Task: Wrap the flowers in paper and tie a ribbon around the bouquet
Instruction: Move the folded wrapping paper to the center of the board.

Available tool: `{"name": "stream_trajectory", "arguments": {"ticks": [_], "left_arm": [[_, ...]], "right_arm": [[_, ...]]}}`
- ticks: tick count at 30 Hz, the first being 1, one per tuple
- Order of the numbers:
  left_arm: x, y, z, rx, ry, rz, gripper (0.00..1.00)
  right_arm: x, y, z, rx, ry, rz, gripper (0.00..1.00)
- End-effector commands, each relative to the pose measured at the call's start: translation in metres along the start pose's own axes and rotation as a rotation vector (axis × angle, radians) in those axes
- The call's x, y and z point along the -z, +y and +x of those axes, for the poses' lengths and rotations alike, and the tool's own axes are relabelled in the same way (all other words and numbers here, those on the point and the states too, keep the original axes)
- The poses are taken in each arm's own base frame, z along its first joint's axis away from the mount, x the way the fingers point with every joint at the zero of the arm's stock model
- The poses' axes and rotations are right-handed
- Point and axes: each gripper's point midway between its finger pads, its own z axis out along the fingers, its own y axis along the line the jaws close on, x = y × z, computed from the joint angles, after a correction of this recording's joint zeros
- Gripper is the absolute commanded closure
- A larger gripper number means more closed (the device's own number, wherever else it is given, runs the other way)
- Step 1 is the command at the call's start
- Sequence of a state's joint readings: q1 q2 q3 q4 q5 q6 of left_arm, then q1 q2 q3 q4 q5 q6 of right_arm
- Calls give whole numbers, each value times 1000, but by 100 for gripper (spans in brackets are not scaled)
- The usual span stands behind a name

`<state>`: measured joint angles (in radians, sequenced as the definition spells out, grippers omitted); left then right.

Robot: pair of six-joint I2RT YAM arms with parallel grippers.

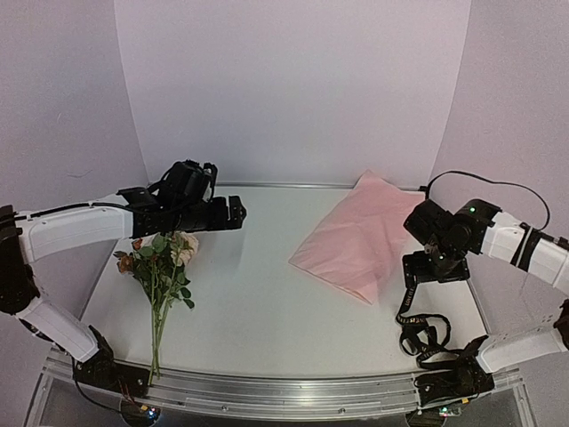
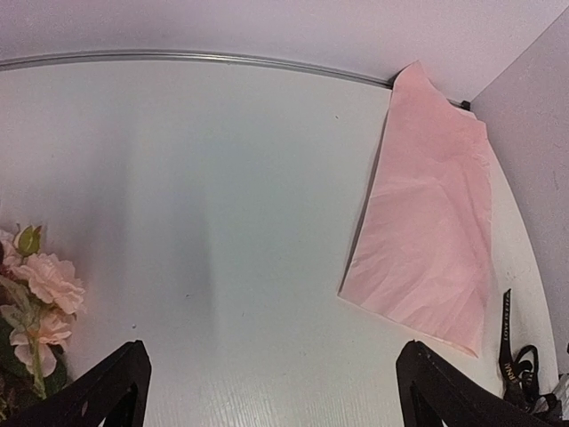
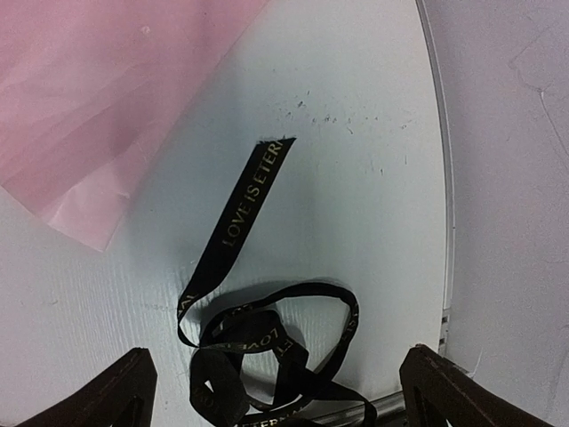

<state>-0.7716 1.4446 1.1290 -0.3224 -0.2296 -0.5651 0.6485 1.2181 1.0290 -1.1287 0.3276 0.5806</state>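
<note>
Here the flowers (image 1: 162,267) are laid flat at the table's (image 1: 267,311) left, pink, cream and rust heads toward the back, thin green stems trailing to the near edge. The paper (image 1: 360,238) is spread as a soft pink sheet at the right rear. The ribbon (image 3: 240,267), black with pale lettering, is tangled loosely near the paper's front corner. The left gripper (image 1: 229,214) is held wide beside the flower heads, the right gripper (image 1: 436,269) wide above the ribbon, nothing gripped
</note>
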Motion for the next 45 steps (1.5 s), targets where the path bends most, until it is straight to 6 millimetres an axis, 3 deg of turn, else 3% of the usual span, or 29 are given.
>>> {"name": "stream_trajectory", "arguments": {"ticks": [1,3,6,12,15,21,25,31,37,39,45], "left_arm": [[-17,-30,-15,11,12,110,0],[-24,-32,-14,14,20,119,0],[-51,-27,-6,42,78,123,0],[-107,-53,-3,43,155,246,0],[-137,-63,13,55,227,284,0],[-177,-89,39,107,306,352,1],[-199,-93,60,101,334,318,1],[-220,-95,77,78,359,275,3],[-230,-95,96,64,391,240,16],[-229,-95,100,63,402,239,23],[-212,-91,108,80,426,217,46]], "right_arm": [[-4,9,-8,-104,18,-70,2],[-9,11,-11,-137,13,-88,2],[-20,17,-17,-206,34,-123,2],[-45,29,-47,-337,66,-182,2],[-63,40,-54,-438,105,-245,2],[-97,57,-73,-546,107,-343,2],[-121,61,-82,-639,121,-394,2],[-155,64,-90,-750,146,-447,2],[-175,77,-96,-787,180,-482,3],[-180,82,-98,-792,191,-497,8],[-181,98,-103,-804,226,-573,36]]}}
